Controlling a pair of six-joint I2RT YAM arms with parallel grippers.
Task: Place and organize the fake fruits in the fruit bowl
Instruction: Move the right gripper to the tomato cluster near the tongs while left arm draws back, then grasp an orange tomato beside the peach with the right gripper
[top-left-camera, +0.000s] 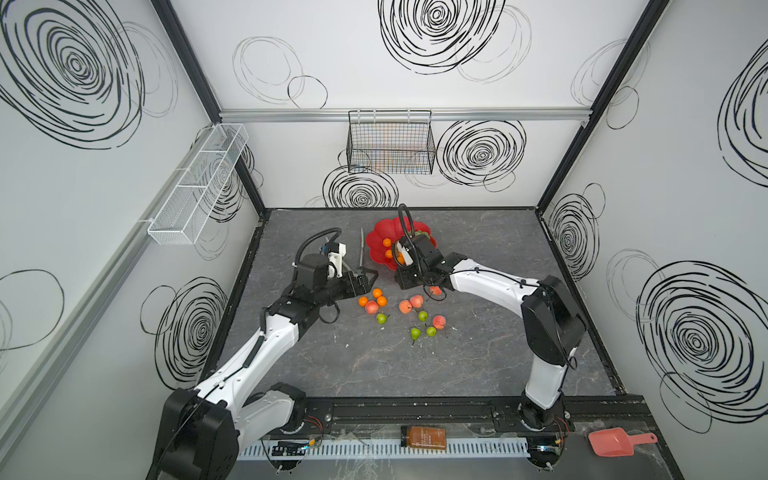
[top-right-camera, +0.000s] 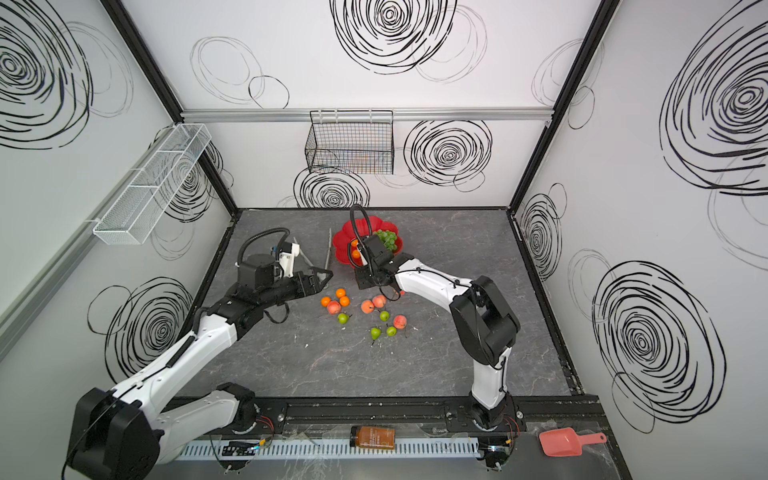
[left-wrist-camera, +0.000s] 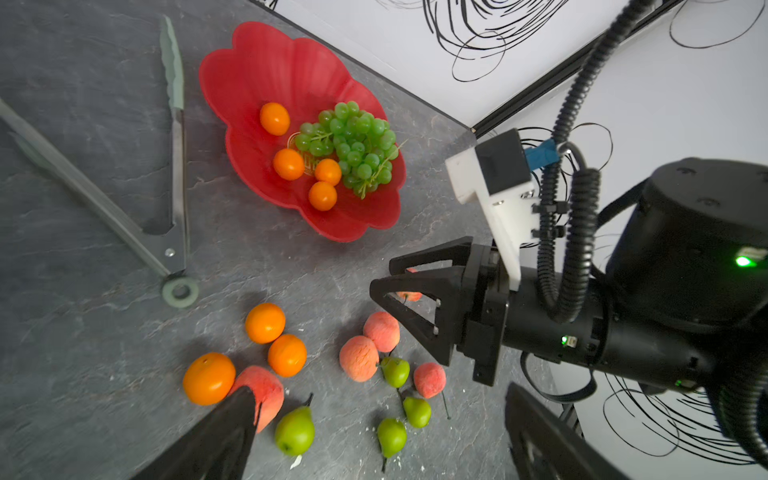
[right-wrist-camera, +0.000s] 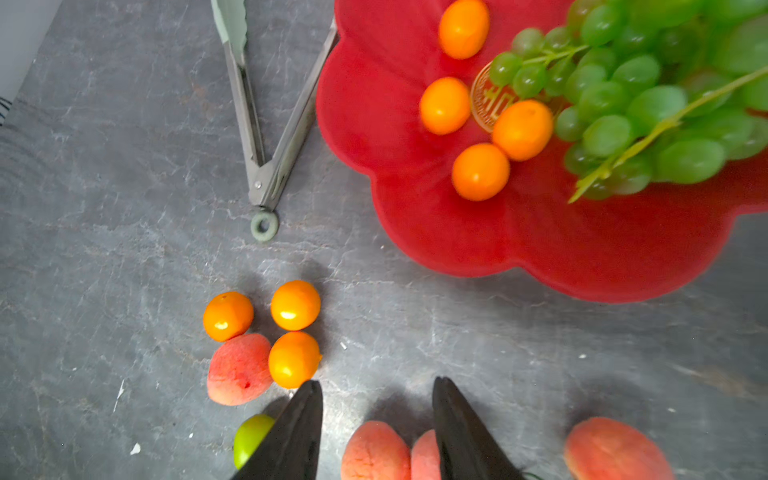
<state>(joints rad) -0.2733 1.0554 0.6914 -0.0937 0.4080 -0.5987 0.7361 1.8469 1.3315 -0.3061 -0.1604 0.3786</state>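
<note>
Presently bowl (left-wrist-camera: 266, 54) holds four tangerines (left-wrist-camera: 274, 119), one grape bunch (left-wrist-camera: 357, 145); left hand (top-left-camera: 368, 277), right hand (right-wrist-camera: 376, 384) agape.

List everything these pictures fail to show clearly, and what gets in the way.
- Fruit bowl, both top views: the right arm covers its near side, so the fruit inside cannot be counted there.
- Grapes, right wrist view: blurred and cut off by the picture's edge.
- One peach, left wrist view: mostly hidden behind the right claw.
- Bottle, both top views: label too small to read.
</note>
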